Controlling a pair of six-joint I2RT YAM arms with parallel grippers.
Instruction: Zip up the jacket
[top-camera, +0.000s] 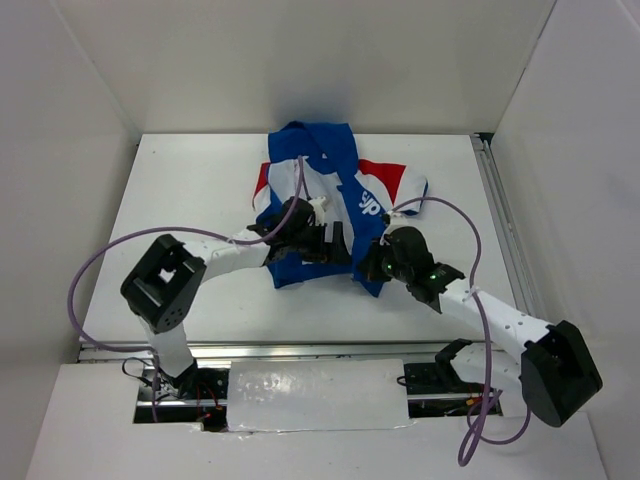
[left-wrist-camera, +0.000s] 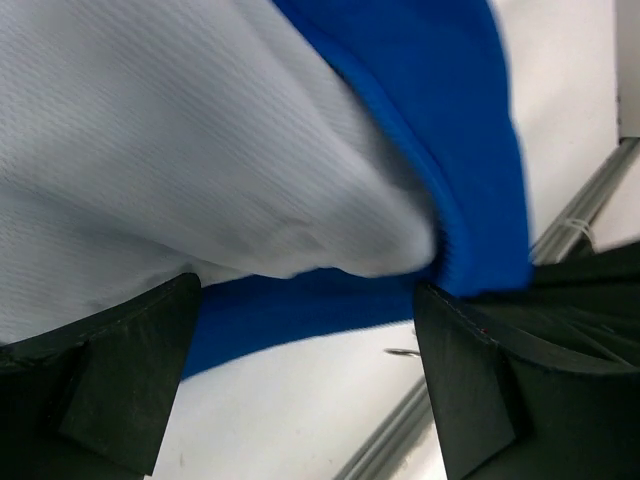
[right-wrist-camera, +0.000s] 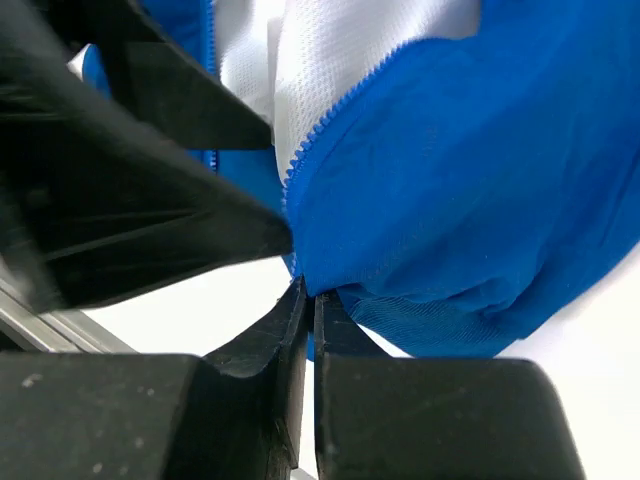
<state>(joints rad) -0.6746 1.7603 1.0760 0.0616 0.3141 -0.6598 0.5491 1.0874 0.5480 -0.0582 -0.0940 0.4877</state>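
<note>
The jacket (top-camera: 322, 150) lies crumpled at the back middle of the table, blue with red and white shoulder panels. My left gripper (top-camera: 325, 243) is over its lower front. In the left wrist view the left gripper (left-wrist-camera: 305, 350) is open wide, with the pale lining (left-wrist-camera: 200, 150) and a blue edge bulging just past the fingertips. My right gripper (top-camera: 372, 265) is at the jacket's lower right corner. In the right wrist view the right gripper (right-wrist-camera: 308, 292) is shut on the blue bottom hem (right-wrist-camera: 450, 200), beside the zipper teeth (right-wrist-camera: 330, 115).
The white table (top-camera: 190, 200) has white walls on three sides and a metal rail (top-camera: 500, 210) along its right edge. Purple cables loop over both arms. The left gripper's black body (right-wrist-camera: 130, 200) sits close to the right fingers.
</note>
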